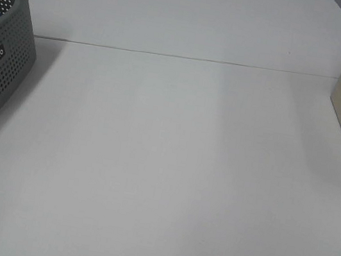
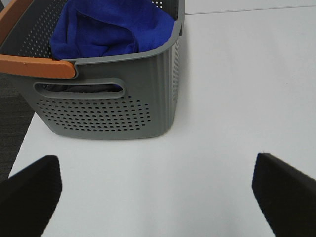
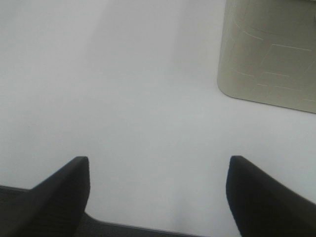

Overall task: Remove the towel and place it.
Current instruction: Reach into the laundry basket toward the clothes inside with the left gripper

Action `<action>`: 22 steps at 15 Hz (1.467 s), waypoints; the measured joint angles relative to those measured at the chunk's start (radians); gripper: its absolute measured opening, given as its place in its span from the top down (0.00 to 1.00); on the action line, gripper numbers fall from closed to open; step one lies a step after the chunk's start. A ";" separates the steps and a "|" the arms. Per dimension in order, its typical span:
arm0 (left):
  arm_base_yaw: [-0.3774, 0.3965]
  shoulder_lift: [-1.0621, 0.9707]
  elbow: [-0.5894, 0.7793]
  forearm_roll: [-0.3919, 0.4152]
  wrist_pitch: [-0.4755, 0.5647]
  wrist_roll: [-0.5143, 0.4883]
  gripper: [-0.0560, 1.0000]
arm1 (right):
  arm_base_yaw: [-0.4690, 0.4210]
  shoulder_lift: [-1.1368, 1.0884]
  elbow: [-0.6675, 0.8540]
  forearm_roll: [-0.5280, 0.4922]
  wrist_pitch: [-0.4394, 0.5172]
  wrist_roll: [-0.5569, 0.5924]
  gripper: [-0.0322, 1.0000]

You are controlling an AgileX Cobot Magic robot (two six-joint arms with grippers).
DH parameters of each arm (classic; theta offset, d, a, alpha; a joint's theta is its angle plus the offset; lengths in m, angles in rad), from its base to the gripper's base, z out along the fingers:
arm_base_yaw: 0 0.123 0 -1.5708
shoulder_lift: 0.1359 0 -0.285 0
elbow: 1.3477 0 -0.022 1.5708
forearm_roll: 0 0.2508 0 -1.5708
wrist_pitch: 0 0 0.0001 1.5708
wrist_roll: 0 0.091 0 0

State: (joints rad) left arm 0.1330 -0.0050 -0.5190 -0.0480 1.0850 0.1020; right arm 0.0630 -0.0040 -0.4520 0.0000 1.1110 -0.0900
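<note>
Two containers sat at opposite edges of the white table (image 1: 164, 166), whose top was smooth and matte, with a thin seam running across its far part. On the left was a grey plastic basket (image 2: 108, 113) with rounded corners. Its walls were punched with rows of small round holes, a slot-shaped grip was cut into the end wall, and an orange handle (image 2: 37, 65) lay across the rim. The towel (image 2: 108, 29) lay bunched inside that basket, deep blue and plush, its folds soft and rounded and rising about level with the rim. On the right stood a beige bin (image 3: 269, 54) with flat walls, faint lines on its side and rounded corners. The left gripper (image 2: 154, 177) hung over bare table near the basket, its two black fingers spread wide with nothing between them. The right gripper (image 3: 159, 173) was likewise spread wide and held nothing, near the beige bin but clear of it
</note>
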 joint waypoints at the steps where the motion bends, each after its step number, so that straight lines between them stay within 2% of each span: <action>1: 0.000 0.000 0.000 0.000 0.000 0.000 0.02 | 0.000 0.000 0.000 0.000 0.000 0.000 0.24; 12: -0.001 0.000 0.000 0.000 0.000 0.000 0.02 | 0.000 0.000 0.000 0.000 0.000 0.000 0.24; 16: -0.006 0.000 0.000 -0.033 0.000 -0.004 0.02 | 0.000 0.000 0.000 0.000 0.000 0.000 0.24; 20: -0.093 0.000 0.000 -0.036 0.000 -0.004 0.02 | 0.000 0.000 0.000 0.000 0.000 0.000 0.24; 22: -0.093 0.000 0.000 -0.036 0.000 -0.004 0.02 | 0.000 0.000 0.000 0.000 0.000 0.000 0.24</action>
State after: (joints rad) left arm 0.0400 -0.0050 -0.5190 -0.0840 1.0850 0.0980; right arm 0.0630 -0.0040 -0.4520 0.0000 1.1110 -0.0900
